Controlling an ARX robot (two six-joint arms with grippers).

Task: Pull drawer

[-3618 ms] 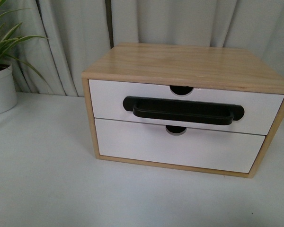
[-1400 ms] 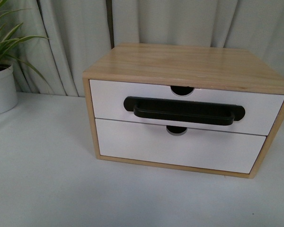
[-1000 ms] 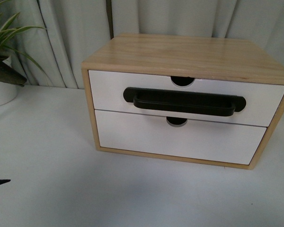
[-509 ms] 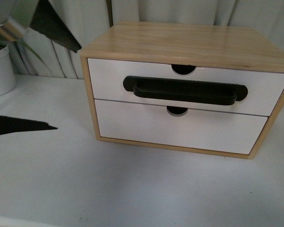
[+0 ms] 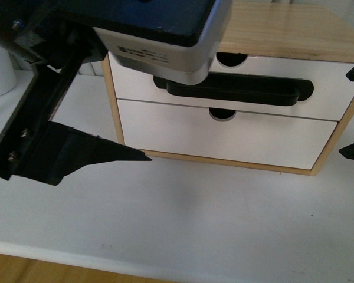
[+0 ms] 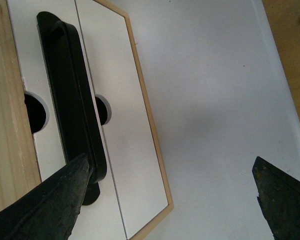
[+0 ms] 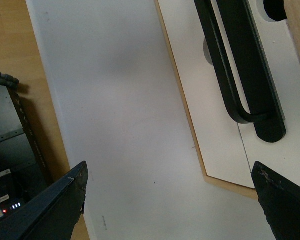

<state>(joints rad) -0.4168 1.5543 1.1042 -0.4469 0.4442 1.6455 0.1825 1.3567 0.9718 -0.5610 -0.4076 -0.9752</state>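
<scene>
Seemingly shut, the top drawer (image 5: 333, 97) of a wooden chest (image 5: 283, 29) on a white table (image 5: 194, 224) may fail to open if a pull on its black bar handle (image 5: 248, 91) drags the unbraced chest forward instead. The left gripper (image 6: 169, 160) hovers before the handle's left end, fingers spread wide and empty. The right gripper (image 7: 169, 167) hangs off the chest's right side, likewise open, touching nothing.

Nothing can be read: the small printed label (image 5: 143, 56) on the left arm's grey housing (image 5: 207, 41) is blurred.
</scene>
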